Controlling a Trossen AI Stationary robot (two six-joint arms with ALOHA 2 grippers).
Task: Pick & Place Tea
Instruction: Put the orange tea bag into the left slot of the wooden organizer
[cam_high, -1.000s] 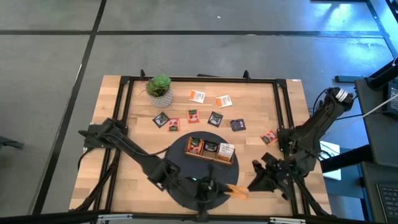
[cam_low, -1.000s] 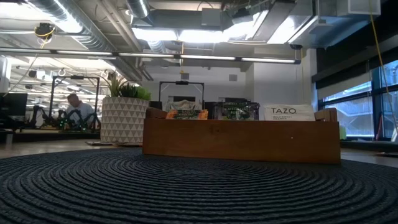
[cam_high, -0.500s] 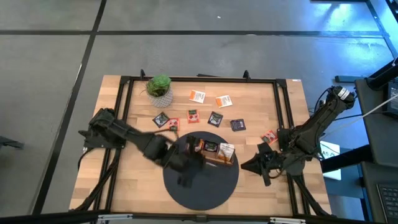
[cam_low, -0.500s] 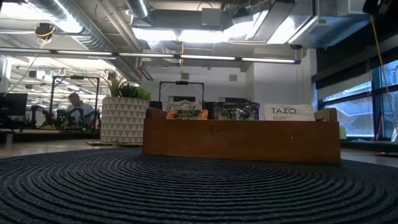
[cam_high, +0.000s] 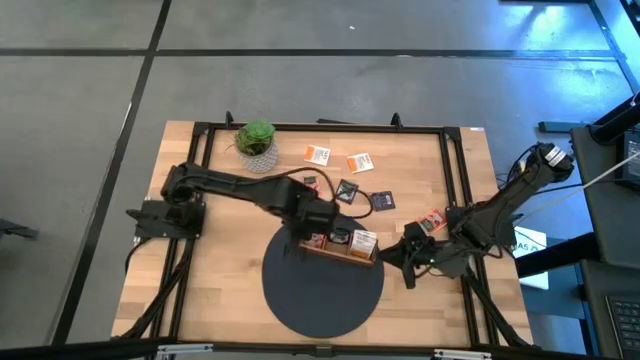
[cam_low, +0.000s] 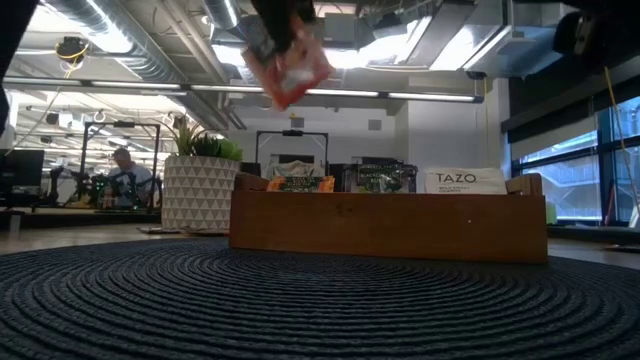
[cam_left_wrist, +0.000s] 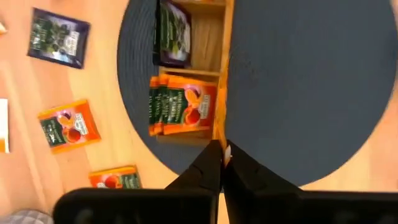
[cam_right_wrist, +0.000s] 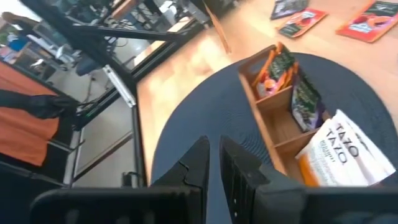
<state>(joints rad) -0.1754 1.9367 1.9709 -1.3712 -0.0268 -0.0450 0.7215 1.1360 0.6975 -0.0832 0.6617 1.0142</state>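
Tray (cam_high: 341, 256) sitting frame centre on mat (cam_high: 322, 298). I'm hovering left gripper (cam_left_wrist: 224, 157) above its left compartment, clenching red packet (cam_low: 287, 60). Right gripper (cam_right_wrist: 213, 149) idling lower right, fingers together. Risk: packet catching tray wall, tipping outside.

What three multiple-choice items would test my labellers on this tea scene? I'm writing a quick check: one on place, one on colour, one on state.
1. Where does the wooden tray stand?
A) on bare wood
B) on the dark round mat
C) on the floor

2. What colour is the packet in the left gripper?
A) red
B) purple
C) black-green

3. How is that packet placed?
A) lying in the tray
B) flat on the tabletop
C) held aloft above the tray

Answers: B, the mat shows all round the tray; A, the low view shows it red; C, it hangs clear above the tray's wall. The right gripper waits at the mat's right edge.
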